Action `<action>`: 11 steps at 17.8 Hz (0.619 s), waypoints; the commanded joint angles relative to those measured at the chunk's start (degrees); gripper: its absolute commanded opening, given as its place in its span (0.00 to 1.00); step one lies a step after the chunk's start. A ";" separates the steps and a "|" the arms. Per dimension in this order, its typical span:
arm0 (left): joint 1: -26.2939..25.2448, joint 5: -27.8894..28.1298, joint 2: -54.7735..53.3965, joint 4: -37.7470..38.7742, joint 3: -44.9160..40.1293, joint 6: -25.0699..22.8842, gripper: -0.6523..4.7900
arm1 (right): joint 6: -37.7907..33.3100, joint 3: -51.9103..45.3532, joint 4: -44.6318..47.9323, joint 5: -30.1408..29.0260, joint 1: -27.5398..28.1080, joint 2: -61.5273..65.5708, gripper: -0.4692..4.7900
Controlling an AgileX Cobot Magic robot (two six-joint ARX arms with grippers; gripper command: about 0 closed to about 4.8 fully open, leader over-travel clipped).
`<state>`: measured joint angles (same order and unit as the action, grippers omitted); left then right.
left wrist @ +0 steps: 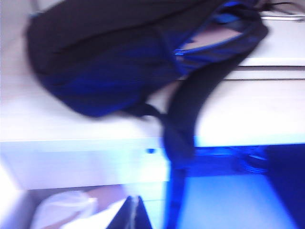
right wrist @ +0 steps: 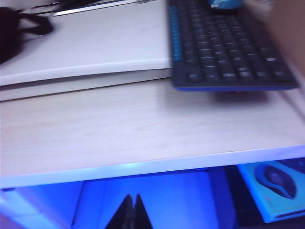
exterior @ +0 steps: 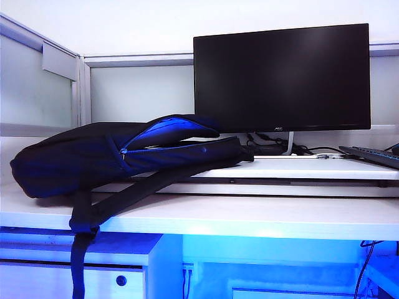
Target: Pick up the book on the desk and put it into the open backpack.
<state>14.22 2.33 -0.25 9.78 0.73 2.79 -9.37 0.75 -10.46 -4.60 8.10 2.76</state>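
- Both hands sit pinched shut, empty, higher than the counter (exterior: 262, 215) top: left hand (left wrist: 134, 212), right hand (right wrist: 132, 212)
- The book (left wrist: 217, 38) looks already tucked in the backpack (exterior: 93, 156) mouth (pale pinkish sliver)
- Best stay clear of the strap (exterior: 84, 224)

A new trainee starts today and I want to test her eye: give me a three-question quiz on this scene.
1. True or false: the backpack lies on the desk, with a strap hanging over the front edge.
2. What stands behind the backpack? A) monitor B) lamp C) printer
3. Are the left claw and right claw open or shut?
Key: 1 true; 2 A; 3 both shut.
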 commanded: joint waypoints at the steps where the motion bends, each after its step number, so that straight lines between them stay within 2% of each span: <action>1: -0.11 7.50 -0.11 0.13 -0.37 -4.07 0.11 | 0.22 -0.11 0.00 -0.13 1.20 -0.07 0.08; 4: -0.17 9.53 -0.11 -0.17 -0.37 -7.30 0.11 | 0.22 -0.11 0.00 -0.02 1.14 -0.04 0.08; 9: -1.95 12.11 -0.11 -0.59 -0.37 -6.97 0.11 | 0.24 -0.11 -0.02 -0.02 1.14 -0.04 0.08; 10: -4.09 11.82 -0.11 -0.59 -0.37 -6.16 0.11 | 0.37 -0.11 -0.02 -0.02 1.14 -0.04 0.08; 11: -9.60 8.44 -0.09 -0.39 -0.37 -4.04 0.11 | 0.37 -0.11 -0.02 -0.02 1.14 -0.04 0.08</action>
<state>6.04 13.19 -0.30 8.51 0.56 -2.31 -9.28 0.75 -10.44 -4.56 9.32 2.76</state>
